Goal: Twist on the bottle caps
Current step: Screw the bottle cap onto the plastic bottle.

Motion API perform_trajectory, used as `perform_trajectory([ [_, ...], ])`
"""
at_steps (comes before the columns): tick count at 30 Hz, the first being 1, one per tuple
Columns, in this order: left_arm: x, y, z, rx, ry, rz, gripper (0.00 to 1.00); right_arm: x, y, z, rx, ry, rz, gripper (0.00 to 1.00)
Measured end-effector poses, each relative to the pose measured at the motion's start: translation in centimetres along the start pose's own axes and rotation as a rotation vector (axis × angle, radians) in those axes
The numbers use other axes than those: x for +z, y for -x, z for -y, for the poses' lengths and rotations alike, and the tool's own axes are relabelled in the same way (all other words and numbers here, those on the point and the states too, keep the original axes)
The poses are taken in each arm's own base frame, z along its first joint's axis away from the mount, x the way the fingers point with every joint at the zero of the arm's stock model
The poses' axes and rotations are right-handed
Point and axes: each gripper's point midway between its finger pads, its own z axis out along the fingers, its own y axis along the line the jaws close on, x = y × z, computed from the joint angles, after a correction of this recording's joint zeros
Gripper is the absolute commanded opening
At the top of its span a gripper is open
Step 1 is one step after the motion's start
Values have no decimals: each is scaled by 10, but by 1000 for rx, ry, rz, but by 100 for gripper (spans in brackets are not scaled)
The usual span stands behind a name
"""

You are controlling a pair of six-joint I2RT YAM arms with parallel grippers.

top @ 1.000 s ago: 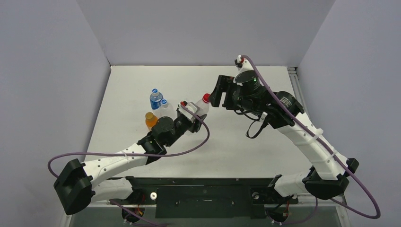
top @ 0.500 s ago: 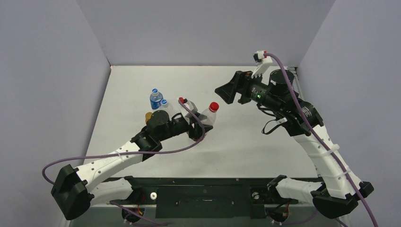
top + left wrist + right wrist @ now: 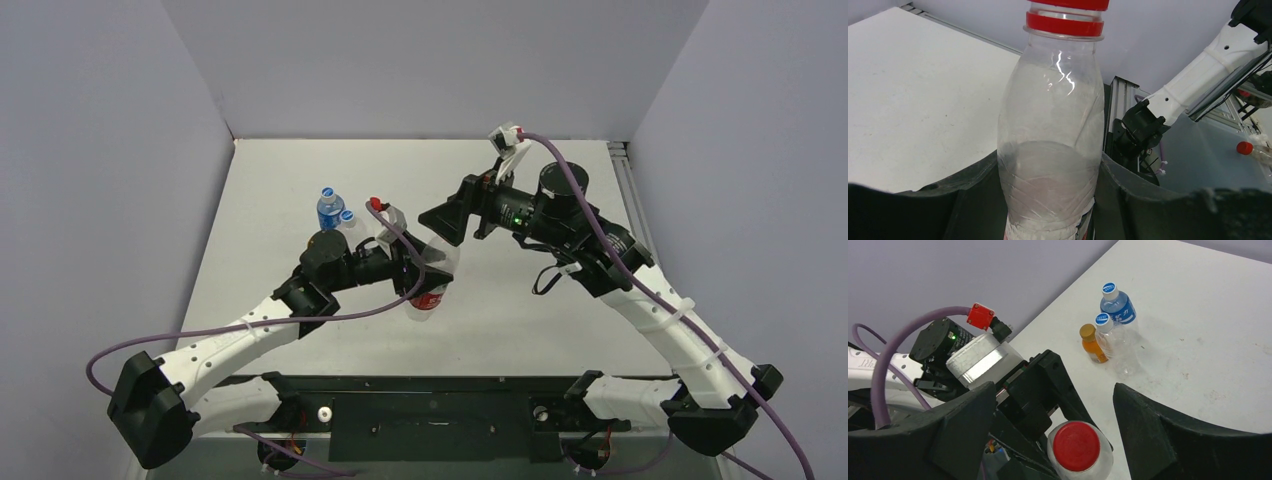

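**Top view:** The left gripper (image 3: 418,272) is clamped around the middle of a clear bottle (image 3: 432,288). The right gripper (image 3: 441,221) hangs just above the bottle's neck and hides its top. Whether the base rests on the table (image 3: 520,330) cannot be told. A blue-labelled bottle (image 3: 328,212) stands on the far side of the left gripper, well apart from it.

**Left wrist:** The clear bottle fills the gap between the two dark fingers (image 3: 973,200), upright, with both pressed to its sides. The red cap (image 3: 1068,4) sits on the neck at the top edge of the view, above its red collar ring. A strip of clear neck shows between cap and ring, so the cap is not yet screwed down.

**Right wrist:** The fingers stand wide apart and hold nothing. The red cap lies below and between them, touching neither. Beyond the gripper, the blue-labelled bottle wears a blue-and-white cap (image 3: 1108,288). A see-through bottle (image 3: 1120,352) just beside it wears the second blue-and-white cap (image 3: 1102,318). A small orange bottle (image 3: 1093,347) next to them carries the orange-gold cap (image 3: 1087,330).

All four caps sit on bottles, so the task looks nearly finished. What seems left is screwing the red cap down and setting the clear bottle down beside the others.
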Motion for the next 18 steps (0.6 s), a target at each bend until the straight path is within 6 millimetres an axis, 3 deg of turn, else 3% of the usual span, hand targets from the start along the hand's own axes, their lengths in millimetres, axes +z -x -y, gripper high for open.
perform_trajectory([
  [9,-1,18,8,-3,-31,61,0,8,-10,8,8,-10,36,87],
  [18,-3,23,12,-16,-55,74,0,0,14,-14,10,57,159,87],
])
